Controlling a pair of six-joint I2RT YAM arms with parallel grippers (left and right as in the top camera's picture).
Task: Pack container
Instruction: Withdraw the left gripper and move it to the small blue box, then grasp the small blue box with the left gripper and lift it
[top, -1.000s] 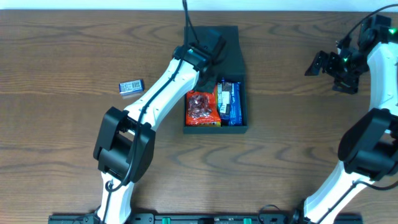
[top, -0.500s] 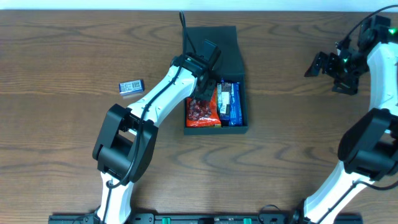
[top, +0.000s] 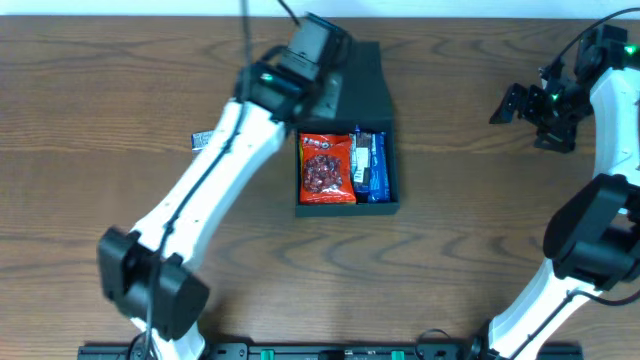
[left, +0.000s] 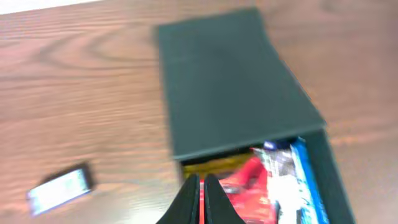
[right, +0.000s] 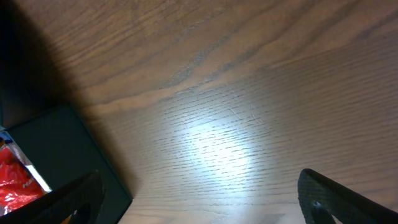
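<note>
The container (top: 391, 175) is a dark box in the middle of the table, its flap lid (top: 362, 80) lying open at the back. Inside it lie a red packet (top: 326, 168), a yellow packet (top: 351, 158) and a blue packet (top: 373, 165). My left gripper (top: 322, 98) is raised above the box's back left part; in the left wrist view its fingers (left: 202, 196) are shut and empty over the red packet (left: 249, 180) below the lid (left: 230, 81). My right gripper (top: 525, 120) is wide open and empty over bare table at the far right (right: 205, 208).
A small blue-and-white packet (top: 203, 139) lies on the table left of the box, partly hidden by my left arm; it also shows in the left wrist view (left: 59, 190). The box's corner (right: 56, 143) shows at the left of the right wrist view.
My left arm has lifted up and back from inside the box, so the red packet now shows uncovered. The right arm has not moved.
</note>
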